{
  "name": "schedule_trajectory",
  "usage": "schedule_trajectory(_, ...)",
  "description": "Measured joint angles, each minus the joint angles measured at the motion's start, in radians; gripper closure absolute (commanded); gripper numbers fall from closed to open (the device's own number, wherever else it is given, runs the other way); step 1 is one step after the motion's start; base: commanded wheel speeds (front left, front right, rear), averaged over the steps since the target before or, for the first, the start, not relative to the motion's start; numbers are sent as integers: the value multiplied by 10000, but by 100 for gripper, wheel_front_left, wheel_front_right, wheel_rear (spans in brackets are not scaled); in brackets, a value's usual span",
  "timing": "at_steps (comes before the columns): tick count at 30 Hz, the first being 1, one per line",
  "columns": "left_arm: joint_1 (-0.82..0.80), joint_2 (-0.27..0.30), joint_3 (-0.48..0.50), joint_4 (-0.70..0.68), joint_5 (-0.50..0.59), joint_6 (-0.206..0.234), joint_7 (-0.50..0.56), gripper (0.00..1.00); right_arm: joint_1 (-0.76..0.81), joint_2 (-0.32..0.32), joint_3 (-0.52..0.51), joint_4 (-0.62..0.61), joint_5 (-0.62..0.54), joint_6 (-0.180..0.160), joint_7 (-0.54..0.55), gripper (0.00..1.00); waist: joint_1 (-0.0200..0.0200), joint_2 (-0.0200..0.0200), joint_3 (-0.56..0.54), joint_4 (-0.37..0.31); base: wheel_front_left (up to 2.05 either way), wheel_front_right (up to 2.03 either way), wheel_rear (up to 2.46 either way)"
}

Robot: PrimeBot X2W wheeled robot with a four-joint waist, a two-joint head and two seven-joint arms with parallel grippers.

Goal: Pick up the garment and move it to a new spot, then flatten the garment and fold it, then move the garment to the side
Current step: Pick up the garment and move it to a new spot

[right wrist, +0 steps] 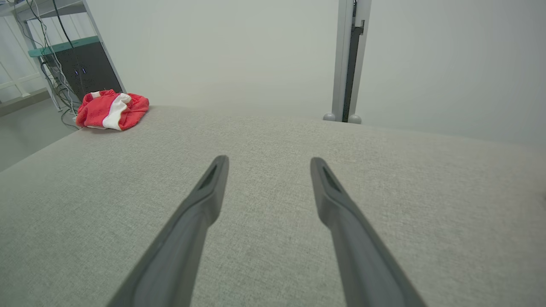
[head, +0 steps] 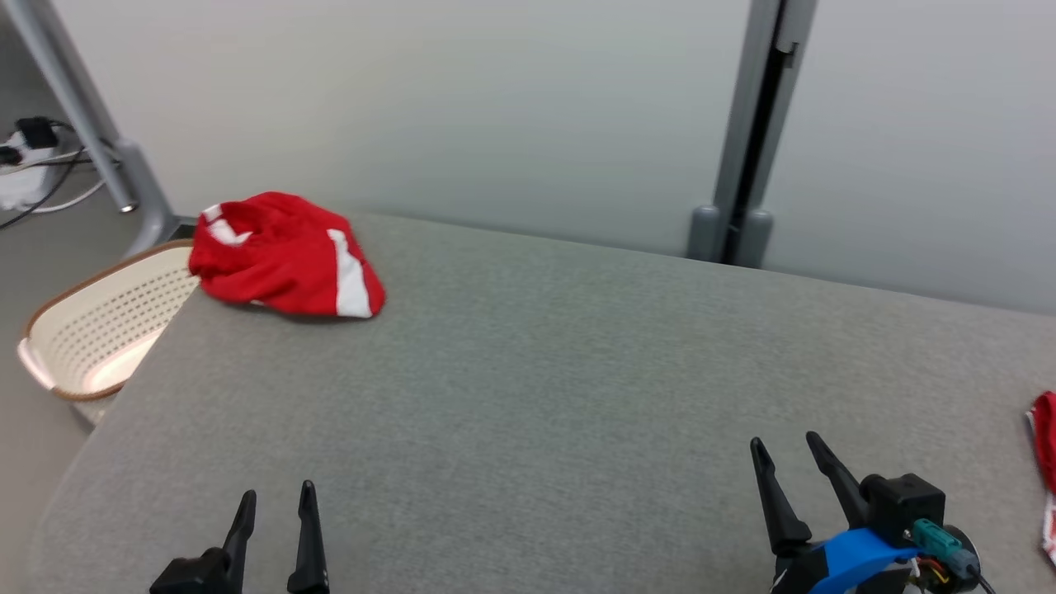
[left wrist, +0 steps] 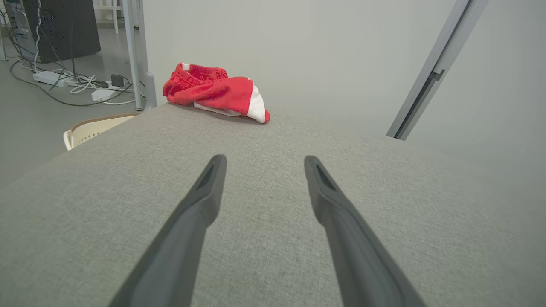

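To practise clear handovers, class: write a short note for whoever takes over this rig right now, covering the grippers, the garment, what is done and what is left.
Left gripper: open, empty, at the near side of the table.
Right gripper: open, empty, also at the near side.
Red garment: bunched at the table's far left corner, by the basket; neither gripper touches it. Another red cloth shows at the right edge.
Done: nothing, as far as it shows.
Left: pick up, move, flatten, fold, set aside.
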Motion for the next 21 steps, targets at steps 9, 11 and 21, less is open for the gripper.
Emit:
schedule_trajectory(9, 110, 203, 96, -196, -38, 96, 42, 0, -45, 6, 487, 188, 261, 0, 10, 0, 0, 0, 28, 2021, 0, 0, 0)
schedule_trajectory(11, 183, 236, 113, -251, -82, 104, 52, 0, -79, 6, 625, 242, 341, 0, -19, 0, 0, 0, 106, 2305, 0, 0, 0)
schedule_trajectory(21, 131, 479, 418, -715, -293, 265, 92, 0, -381, 8, 993, 192, 685, 0, 25, 0, 0, 0, 742, 2457, 0, 0, 0)
